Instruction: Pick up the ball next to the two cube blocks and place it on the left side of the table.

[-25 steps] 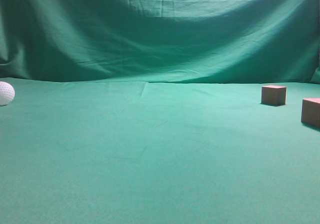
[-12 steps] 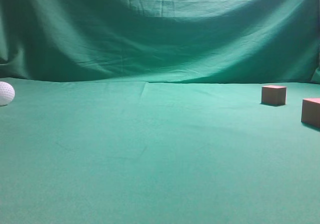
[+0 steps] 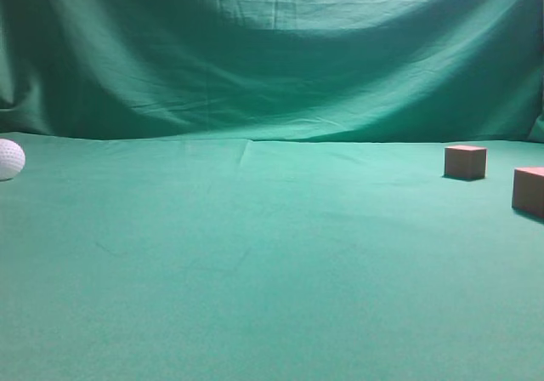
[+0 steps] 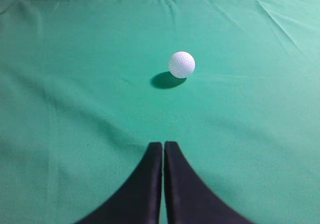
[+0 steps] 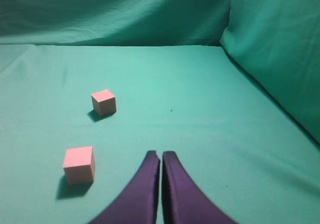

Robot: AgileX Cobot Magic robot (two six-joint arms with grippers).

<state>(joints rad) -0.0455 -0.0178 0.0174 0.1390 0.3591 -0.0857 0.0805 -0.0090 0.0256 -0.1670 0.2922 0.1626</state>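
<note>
The ball rests at the table's far left edge, well apart from the two cube blocks at right. Left gripper and right gripper are both pressed together, empty. Judgement: placement appears complete; keep the arms clear of the ball

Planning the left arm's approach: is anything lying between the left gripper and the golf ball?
Nothing visible. Only bare table cloth lies between the shut left gripper and the golf ball ahead of it.
</note>
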